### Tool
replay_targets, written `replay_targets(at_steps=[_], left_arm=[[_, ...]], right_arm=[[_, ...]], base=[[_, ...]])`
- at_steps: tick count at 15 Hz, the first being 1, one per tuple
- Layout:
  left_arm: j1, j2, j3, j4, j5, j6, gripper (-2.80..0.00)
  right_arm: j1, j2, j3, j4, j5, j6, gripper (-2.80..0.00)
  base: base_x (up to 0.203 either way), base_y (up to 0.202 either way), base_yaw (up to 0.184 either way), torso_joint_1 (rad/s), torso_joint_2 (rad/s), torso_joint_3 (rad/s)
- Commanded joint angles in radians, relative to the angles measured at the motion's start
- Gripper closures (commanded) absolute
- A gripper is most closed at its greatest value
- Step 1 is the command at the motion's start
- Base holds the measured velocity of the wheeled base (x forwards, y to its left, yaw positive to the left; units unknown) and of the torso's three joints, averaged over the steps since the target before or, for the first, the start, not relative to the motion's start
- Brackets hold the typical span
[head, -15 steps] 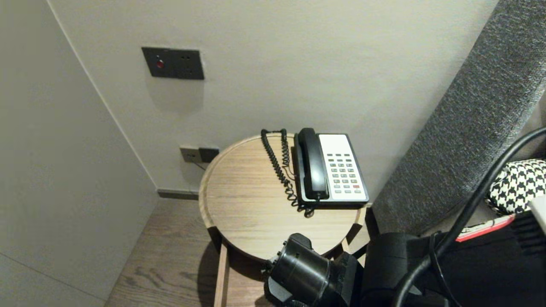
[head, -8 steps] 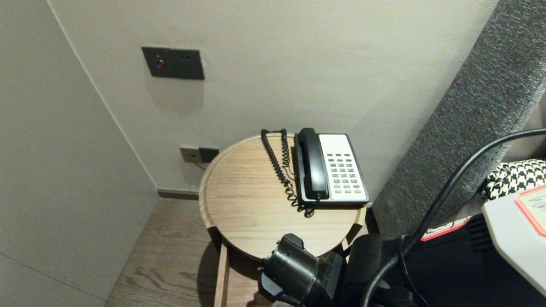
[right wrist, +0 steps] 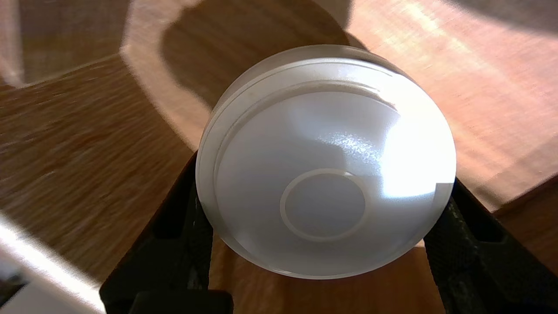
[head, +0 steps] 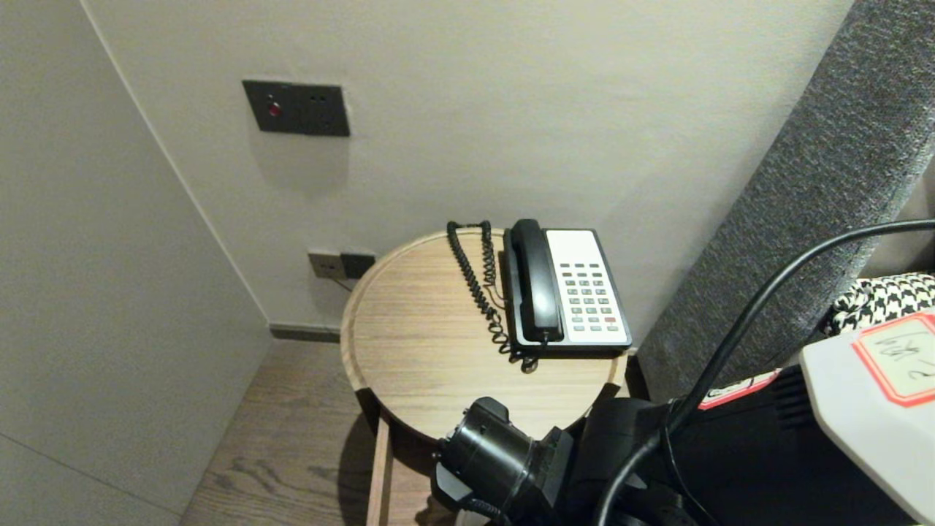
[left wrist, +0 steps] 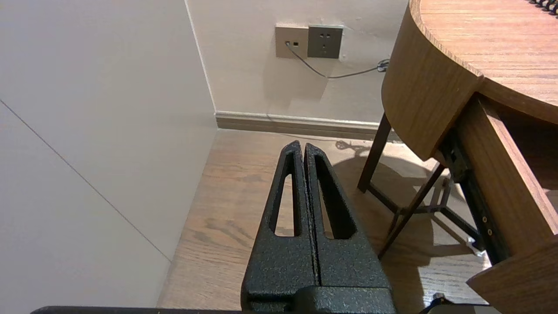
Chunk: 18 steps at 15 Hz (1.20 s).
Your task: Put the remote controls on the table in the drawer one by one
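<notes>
In the right wrist view my right gripper (right wrist: 324, 187) is shut on a white, domed round object (right wrist: 327, 165); a black finger (right wrist: 183, 218) presses each side of it. Blurred brown wood lies beneath it. In the head view only that arm's black wrist (head: 497, 464) shows, low at the near edge of the round wooden table (head: 424, 351); the gripper itself is out of that view. My left gripper (left wrist: 303, 146) is shut on nothing and hangs parked over the wooden floor, beside the table.
A black-and-white desk telephone (head: 562, 292) with a coiled cord (head: 482, 292) sits at the table's back right. A drawer (left wrist: 501, 183) stands pulled out under the tabletop. Wall sockets (left wrist: 309, 41) lie behind, a grey padded panel (head: 789, 219) to the right.
The right arm's wrist has slid left and lower along the table's near edge. Its white housing with a red-edged label has swung into view at the right. The left arm has kept still.
</notes>
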Motion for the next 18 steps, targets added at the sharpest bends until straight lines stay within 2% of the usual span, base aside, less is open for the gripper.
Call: replay_targets(at_steps=[1, 5, 10, 14, 18], left_arm=[[0.0, -0.002, 0.0, 0.0, 0.0, 0.0, 0.0], [0.0, -0.003, 0.0, 0.0, 0.0, 0.0, 0.0], [0.0, -0.002, 0.0, 0.0, 0.0, 0.0, 0.0], [0.0, -0.003, 0.002, 0.0, 0.0, 0.0, 0.0], [0.0, -0.002, 0.0, 0.0, 0.0, 0.0, 0.0]], right_arm=[[0.001, 0.008, 0.002, 0.002, -0.019, -0.025, 0.0], [0.001, 0.024, 0.011, 0.002, -0.08, -0.066, 0.0], [0.001, 0.039, 0.015, -0.003, -0.08, -0.07, 0.0], [-0.001, 0.05, 0.078, -0.107, -0.081, -0.073, 0.0], [-0.003, 0.057, 0.097, -0.13, -0.081, -0.079, 0.0]], base=[[0.0, 0.0, 0.0, 0.0, 0.0, 0.0], [0.0, 0.0, 0.0, 0.0, 0.0, 0.0], [0.0, 0.0, 0.0, 0.0, 0.0, 0.0], [0.0, 0.0, 0.0, 0.0, 0.0, 0.0], [0.0, 0.0, 0.0, 0.0, 0.0, 0.0]])
